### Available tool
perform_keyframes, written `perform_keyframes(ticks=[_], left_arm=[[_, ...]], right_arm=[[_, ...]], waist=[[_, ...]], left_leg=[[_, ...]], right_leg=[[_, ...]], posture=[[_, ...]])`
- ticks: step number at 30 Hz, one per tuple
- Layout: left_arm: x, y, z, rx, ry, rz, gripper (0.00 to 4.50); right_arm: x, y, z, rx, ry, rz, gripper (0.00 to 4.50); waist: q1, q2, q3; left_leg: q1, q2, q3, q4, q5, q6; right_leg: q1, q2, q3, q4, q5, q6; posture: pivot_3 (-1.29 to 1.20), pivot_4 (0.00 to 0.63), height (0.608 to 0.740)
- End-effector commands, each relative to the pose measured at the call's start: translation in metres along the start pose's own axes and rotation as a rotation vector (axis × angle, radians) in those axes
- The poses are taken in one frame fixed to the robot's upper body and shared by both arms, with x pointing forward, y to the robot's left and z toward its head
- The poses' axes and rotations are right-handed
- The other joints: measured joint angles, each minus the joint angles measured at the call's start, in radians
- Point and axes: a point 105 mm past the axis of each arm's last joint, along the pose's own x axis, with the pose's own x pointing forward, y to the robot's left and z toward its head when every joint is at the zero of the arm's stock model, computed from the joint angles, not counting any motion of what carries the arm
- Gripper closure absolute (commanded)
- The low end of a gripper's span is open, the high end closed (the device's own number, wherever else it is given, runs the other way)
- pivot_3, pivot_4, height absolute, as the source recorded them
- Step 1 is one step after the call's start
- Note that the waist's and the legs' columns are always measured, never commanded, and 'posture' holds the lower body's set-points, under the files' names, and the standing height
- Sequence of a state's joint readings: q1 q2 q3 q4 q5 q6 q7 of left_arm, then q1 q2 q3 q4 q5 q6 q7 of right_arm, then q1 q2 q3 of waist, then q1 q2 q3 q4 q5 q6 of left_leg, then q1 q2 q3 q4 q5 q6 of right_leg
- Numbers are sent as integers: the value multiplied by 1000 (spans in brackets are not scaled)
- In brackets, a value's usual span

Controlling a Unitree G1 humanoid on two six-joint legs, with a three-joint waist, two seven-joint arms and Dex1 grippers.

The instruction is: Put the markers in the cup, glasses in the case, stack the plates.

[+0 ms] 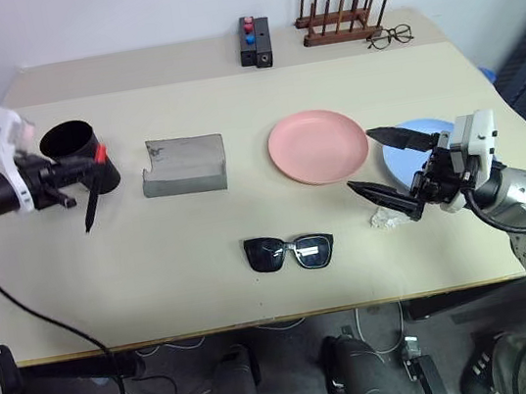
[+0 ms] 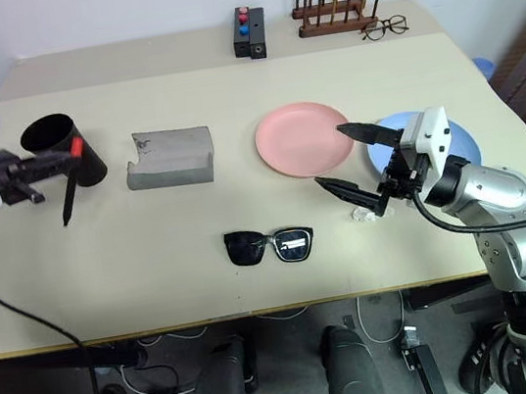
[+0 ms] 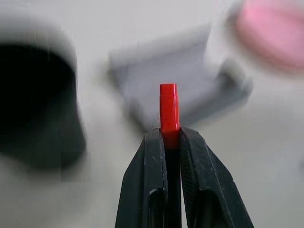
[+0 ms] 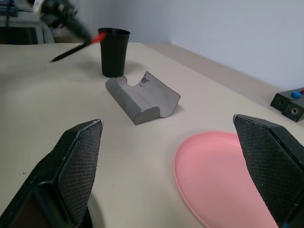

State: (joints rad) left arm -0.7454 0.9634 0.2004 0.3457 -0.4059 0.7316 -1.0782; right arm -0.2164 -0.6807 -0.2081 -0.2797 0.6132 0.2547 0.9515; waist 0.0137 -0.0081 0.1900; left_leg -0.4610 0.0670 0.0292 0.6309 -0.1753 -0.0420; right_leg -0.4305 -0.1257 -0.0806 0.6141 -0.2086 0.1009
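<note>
On the counter, head views:
- Left gripper [image 1: 91, 170]: jaws clenched on a marker [image 1: 93, 198] near its red cap; marker body hangs slanting downward, clear of the counter [image 1: 208, 294].
- Cup [image 1: 72, 146]: upright, mouth open, just beside and behind the held marker; left arm is by far the nearer.
- Key relation: marker's long axis is tilted with its tip low, and the cup rim lies just past the cap; a lift over the rim is judged to be needed.
- Case [image 1: 184, 165]: lid open, between cup and pink plate [image 1: 319, 146].
- Glasses [image 1: 289, 251]: flat, near the front edge.
- Blue plate [image 1: 423, 138]: partly hidden behind the right gripper [image 1: 388, 170], whose jaws are spread, nothing held.

Left wrist view:
- Red cap [image 3: 169, 110]: pinched between the jaws.

Right wrist view:
- Jaws: wide apart, over the pink plate.
</note>
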Motion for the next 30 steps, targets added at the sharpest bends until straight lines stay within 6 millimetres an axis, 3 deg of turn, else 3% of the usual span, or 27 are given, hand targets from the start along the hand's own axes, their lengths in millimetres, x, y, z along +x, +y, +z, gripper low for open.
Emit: perform_keyframes(ticks=[1, 5, 14, 20, 30], left_arm=[[-9, 7, 44, 133, -241, 83, 4461], [-11, 11, 73, 229, -474, 153, 4461], [-24, 44, 101, 263, -697, 340, 4461], [-21, 65, 79, 297, -680, 434, 4461], [-1, 72, 31, 164, -648, 466, 4461]], right_arm=[[2, 1, 14, -30, -42, 22, 0], [2, -1, 14, -22, -45, 26, 0], [3, -5, 20, -33, -64, 7, 0], [0, -4, 18, -36, -50, -4, 0], [-5, -2, 22, -48, -33, -12, 0]], waist=[[1, 0, 0], [2, 0, 0], [0, -1, 0], [0, -1, 0], [0, -1, 0]], left_leg=[[0, 0, 0, 0, 0, 0], [1, 0, 0, 1, 0, 0], [1, 0, 0, 1, 0, 0], [1, 0, 0, 1, 0, 0], [1, 0, 0, 1, 0, 0]], right_leg=[[0, 0, 0, 0, 0, 0], [1, 0, 0, 0, 1, 1], [2, 0, 0, 0, 2, 4], [2, 1, 0, 1, 2, 4], [2, 1, 0, 1, 2, 4]], posture=[[0, 150, 740], [0, 150, 740], [0, 150, 740], [0, 150, 740], [0, 150, 740]])
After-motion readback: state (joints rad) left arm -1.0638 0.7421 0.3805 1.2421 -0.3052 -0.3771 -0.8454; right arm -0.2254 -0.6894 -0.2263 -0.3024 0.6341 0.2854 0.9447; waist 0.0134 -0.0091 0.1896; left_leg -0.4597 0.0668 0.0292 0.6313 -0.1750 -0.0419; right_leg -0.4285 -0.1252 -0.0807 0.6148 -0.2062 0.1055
